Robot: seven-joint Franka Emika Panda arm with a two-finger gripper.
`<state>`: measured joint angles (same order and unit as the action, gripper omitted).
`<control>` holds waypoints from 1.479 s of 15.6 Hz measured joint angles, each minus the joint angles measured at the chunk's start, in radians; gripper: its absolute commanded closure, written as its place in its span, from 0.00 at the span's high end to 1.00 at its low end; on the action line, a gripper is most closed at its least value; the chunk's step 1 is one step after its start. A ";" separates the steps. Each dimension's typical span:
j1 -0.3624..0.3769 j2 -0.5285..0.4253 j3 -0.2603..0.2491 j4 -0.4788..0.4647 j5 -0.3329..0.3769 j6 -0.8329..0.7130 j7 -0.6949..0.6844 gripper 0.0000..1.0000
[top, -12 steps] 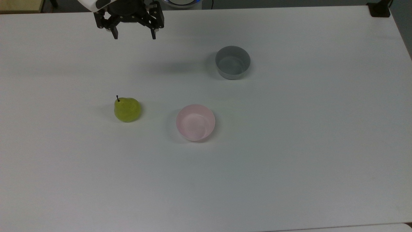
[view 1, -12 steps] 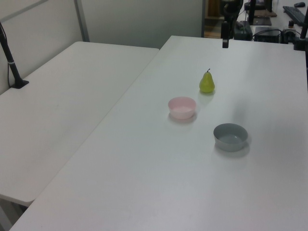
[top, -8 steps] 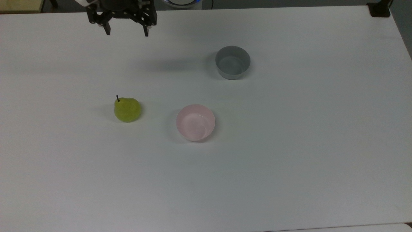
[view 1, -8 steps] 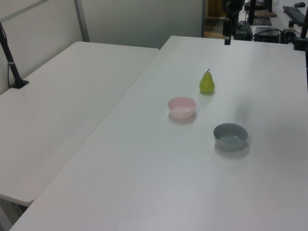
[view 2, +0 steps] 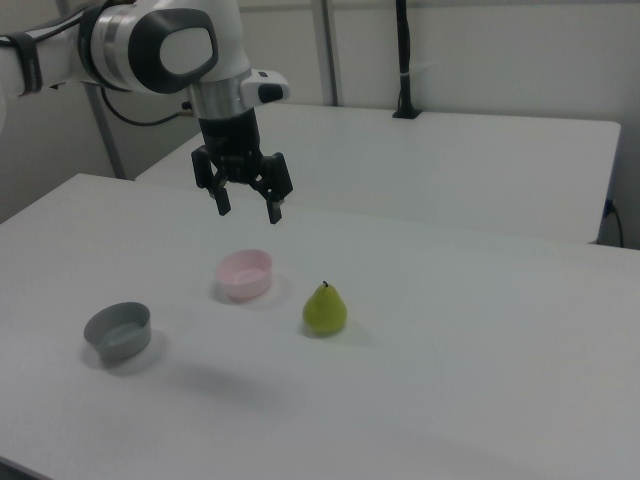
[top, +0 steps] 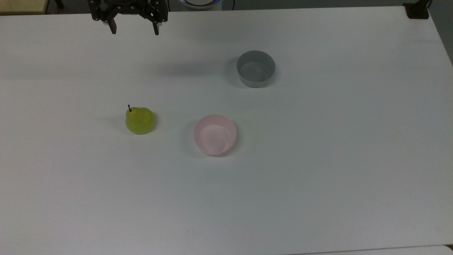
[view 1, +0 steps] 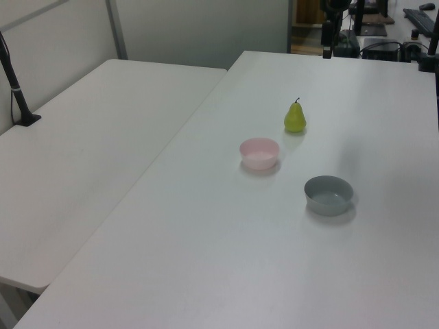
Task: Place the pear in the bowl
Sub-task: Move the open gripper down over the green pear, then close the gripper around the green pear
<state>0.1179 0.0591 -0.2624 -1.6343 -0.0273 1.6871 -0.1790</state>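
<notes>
The yellow-green pear point(top: 140, 120) point(view 1: 295, 118) point(view 2: 324, 309) stands upright on the white table, stem up. The pale pink bowl point(top: 214, 134) point(view 1: 259, 152) point(view 2: 245, 273) sits a short way to the pear's right in the top view, with nothing in it. My gripper point(top: 135, 32) point(view 2: 248, 211) hangs open and holds nothing, high above the table, near the top edge of the top view, well above and apart from the pear. In the left view the gripper point(view 1: 327, 51) shows edge-on at the far end of the table.
A grey bowl point(top: 256, 68) point(view 1: 328, 195) point(view 2: 118, 332) of similar size stands apart from the pink one. A second white table point(view 1: 89, 151) adjoins on the left view's left, with a black post point(view 1: 15, 82) on it. A black clamp point(top: 417, 10) sits at the table's corner.
The gripper has drifted toward the top view's upper left and risen, still open. Pear and both bowls have not moved.
</notes>
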 measured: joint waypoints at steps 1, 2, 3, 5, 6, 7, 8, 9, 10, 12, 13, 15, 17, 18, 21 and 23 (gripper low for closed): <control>0.001 0.002 0.000 -0.001 0.000 0.000 -0.001 1.00; 0.001 0.003 0.000 -0.001 0.000 0.000 -0.001 1.00; 0.001 0.004 0.000 -0.001 0.000 0.000 -0.001 1.00; 0.004 0.009 0.000 -0.002 0.000 0.000 -0.001 1.00; 0.008 0.015 0.000 -0.003 0.000 0.000 -0.001 1.00; 0.011 0.022 0.000 -0.003 0.000 0.001 -0.001 1.00; 0.014 0.029 0.000 -0.003 0.000 0.004 -0.001 1.00; 0.017 0.036 -0.003 -0.003 0.000 0.012 -0.001 1.00; 0.019 0.045 -0.012 -0.003 0.000 0.022 -0.001 1.00; 0.019 0.071 -0.033 -0.004 0.000 0.056 -0.002 1.00; 0.018 0.089 -0.040 -0.005 0.000 0.076 -0.006 1.00; 0.019 0.137 -0.051 -0.006 0.000 0.120 -0.008 1.00; 0.019 0.193 -0.059 -0.007 0.000 0.175 -0.012 1.00; 0.019 0.235 -0.060 -0.008 0.000 0.208 -0.018 1.00; 0.019 0.309 -0.060 -0.006 0.000 0.267 -0.033 1.00; 0.019 0.348 -0.060 -0.006 0.000 0.314 -0.033 1.00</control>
<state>0.1371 0.4076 -0.3225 -1.6400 -0.0272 2.0011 -0.2121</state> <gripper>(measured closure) 0.000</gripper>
